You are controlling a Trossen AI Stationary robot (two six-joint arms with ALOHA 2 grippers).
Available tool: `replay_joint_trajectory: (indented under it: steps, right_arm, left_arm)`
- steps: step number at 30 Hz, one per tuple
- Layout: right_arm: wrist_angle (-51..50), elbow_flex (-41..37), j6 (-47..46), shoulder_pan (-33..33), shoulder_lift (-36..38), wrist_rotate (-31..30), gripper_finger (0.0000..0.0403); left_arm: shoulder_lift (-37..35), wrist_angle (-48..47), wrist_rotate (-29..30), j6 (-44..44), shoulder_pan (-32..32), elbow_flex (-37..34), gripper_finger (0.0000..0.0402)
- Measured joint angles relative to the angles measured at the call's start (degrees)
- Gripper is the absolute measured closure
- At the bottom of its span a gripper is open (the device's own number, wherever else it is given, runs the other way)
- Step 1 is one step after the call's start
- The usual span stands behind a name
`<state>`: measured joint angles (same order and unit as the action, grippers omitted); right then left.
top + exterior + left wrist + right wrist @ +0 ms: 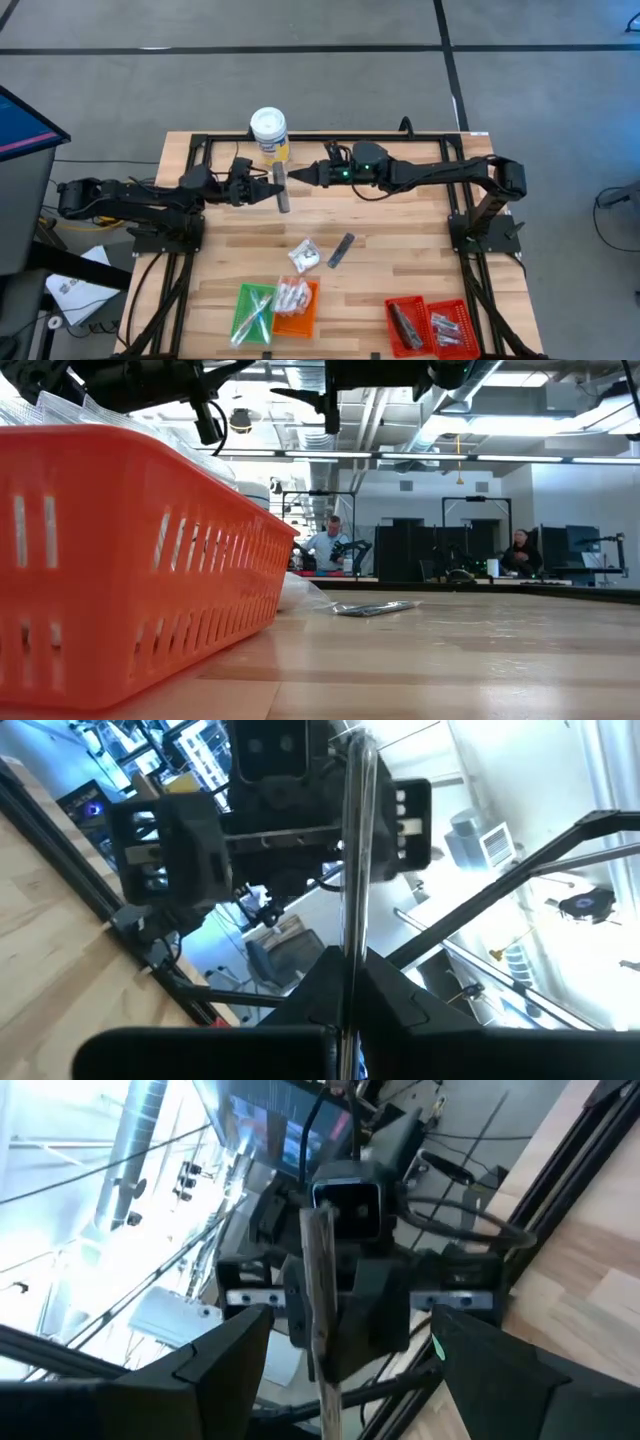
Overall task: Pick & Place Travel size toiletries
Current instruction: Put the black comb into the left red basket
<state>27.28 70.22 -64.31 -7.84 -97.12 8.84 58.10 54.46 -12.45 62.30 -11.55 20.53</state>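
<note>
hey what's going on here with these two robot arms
The left gripper is shut on a slim dark grey tube, held up over the table's far side. The right gripper faces it with its fingers open, right beside the tube. Another grey tube and a white packet lie mid-table; other pieces sit in the trays.

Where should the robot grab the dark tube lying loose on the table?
Across its middle, from straight above. The dark tube lies flat on the wood, long and slim, so fingers closing across its narrow width fit best. Stay clear of the white packet beside it. The left gripper holds another tube.
</note>
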Motion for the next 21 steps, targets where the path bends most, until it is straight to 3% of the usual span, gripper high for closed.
replay_joint_trajectory:
  steps: [14,21]
  right_arm:
    - [-1.06,3.25,2.6,-0.06,-1.63,-1.25,0.0132]
    - [-9.21,7.91,7.74,0.0,-1.63,-1.68,0.0132]
  left_arm:
    - [1.35,0.13,0.35,1.16,-0.04,-0.02,0.0397]
    - [2.39,-0.11,0.42,1.13,0.22,-0.06,0.0396]
